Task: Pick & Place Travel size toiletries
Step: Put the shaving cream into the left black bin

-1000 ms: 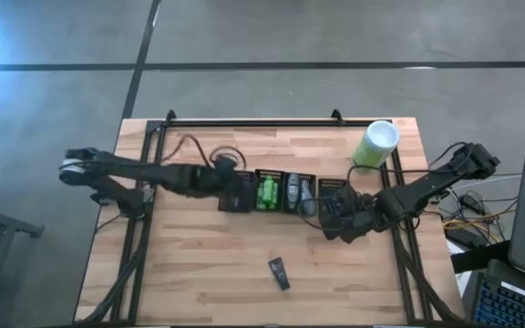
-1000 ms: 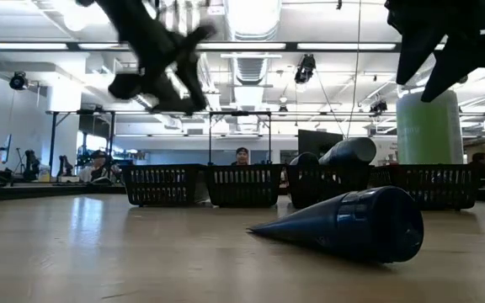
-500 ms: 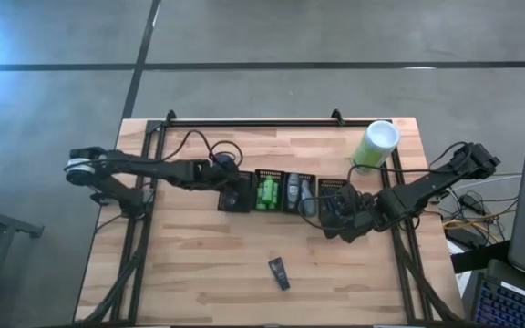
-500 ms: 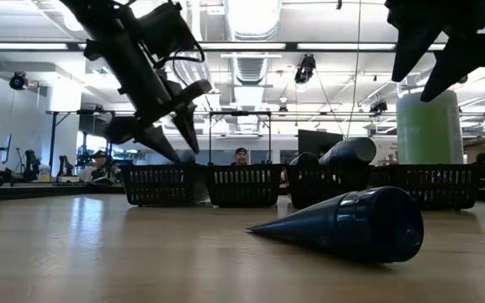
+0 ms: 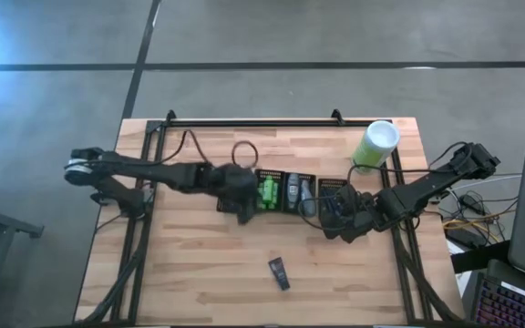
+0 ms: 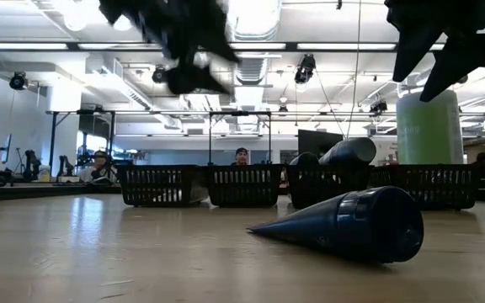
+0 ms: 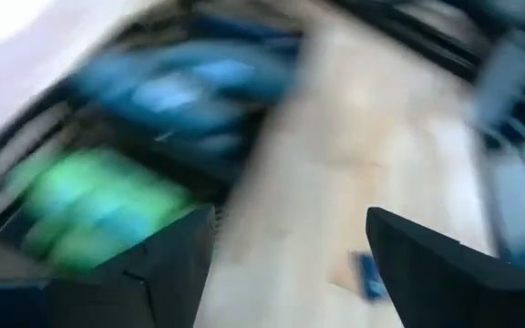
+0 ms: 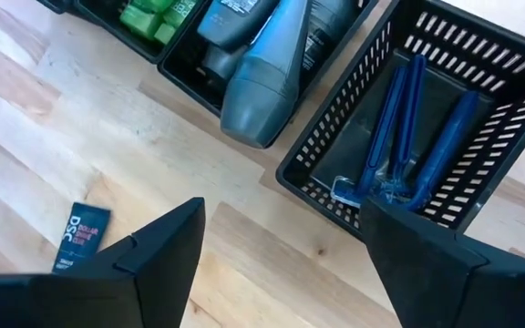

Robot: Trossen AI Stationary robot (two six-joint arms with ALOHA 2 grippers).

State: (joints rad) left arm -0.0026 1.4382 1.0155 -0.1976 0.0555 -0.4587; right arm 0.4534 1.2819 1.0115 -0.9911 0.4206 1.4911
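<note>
My workplace: a big open robotics lab.
Beyond my wooden table (image 6: 99, 252) I see ceiling strip lights (image 6: 57, 46), metal frames (image 6: 82, 135), monitors (image 6: 320, 141) and people seated (image 6: 98, 164) at other stations.

Four black mesh baskets (image 5: 285, 191) are counted in a row across the table. One navy tube (image 5: 280, 272) is seen lying alone on the wood, and one tall green canister (image 5: 375, 144) is counted near the far edge. Three blue razors (image 8: 408, 137) are counted in one basket — grey tubes (image 8: 262, 73) and green packets (image 5: 268, 193) cannot be counted exactly.
</note>
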